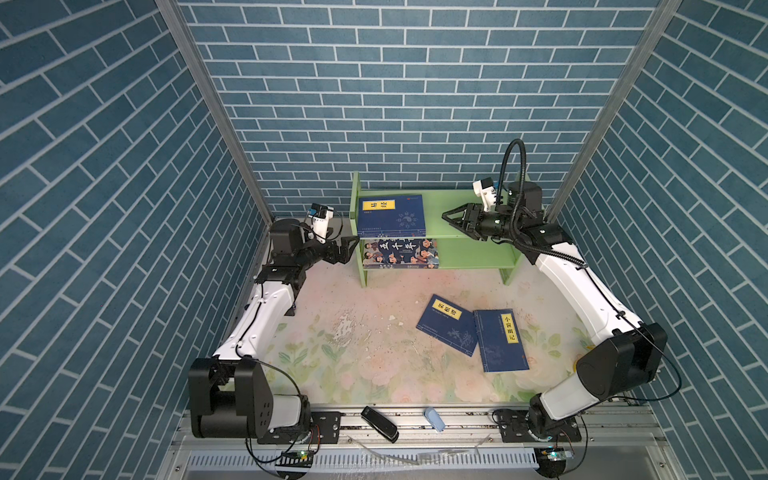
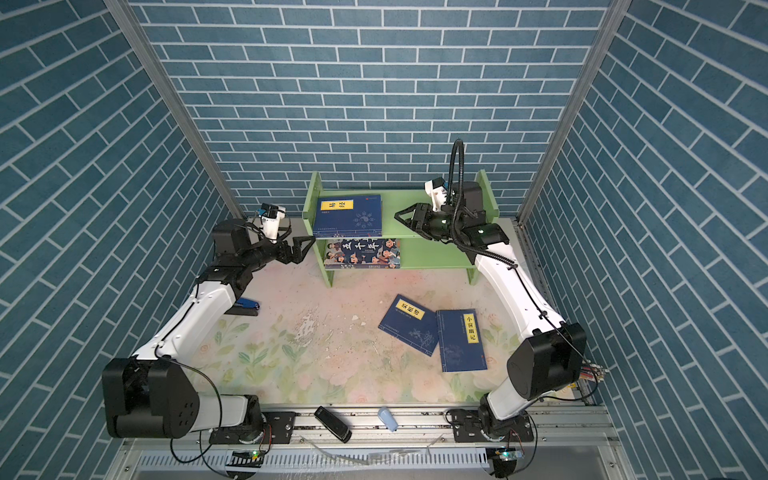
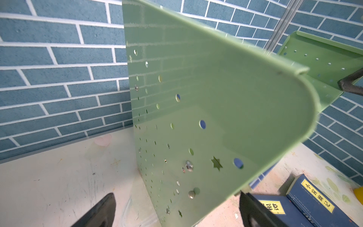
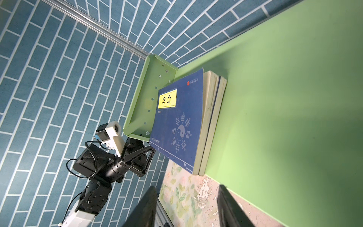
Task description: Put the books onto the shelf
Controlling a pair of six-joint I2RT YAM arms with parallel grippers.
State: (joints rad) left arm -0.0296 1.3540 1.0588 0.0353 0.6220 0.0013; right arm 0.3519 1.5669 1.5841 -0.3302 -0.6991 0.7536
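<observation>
At shelf [image 1: 449, 198] left end, left fingers [image 3: 102, 212] wide open, empty, maybe bracing it; right fingers [image 4: 145, 208] half-open, empty, above top tier.

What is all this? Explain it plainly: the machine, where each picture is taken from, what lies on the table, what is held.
Two robot arms stand at a table's front edge, each ending in a two-fingered gripper. Two pictures come from two overhead cameras side by side, so they nearly match; the other two come from a camera on each wrist. At the back stands the green shelf. A navy book lies on its top tier, the cartoon book on the lower one. Two more navy books lie flat on the flowered table, the tilted book beside the straighter book. The left gripper faces the shelf's holed side panel; the right gripper hovers at the top tier. Both are open and hold nothing.
</observation>
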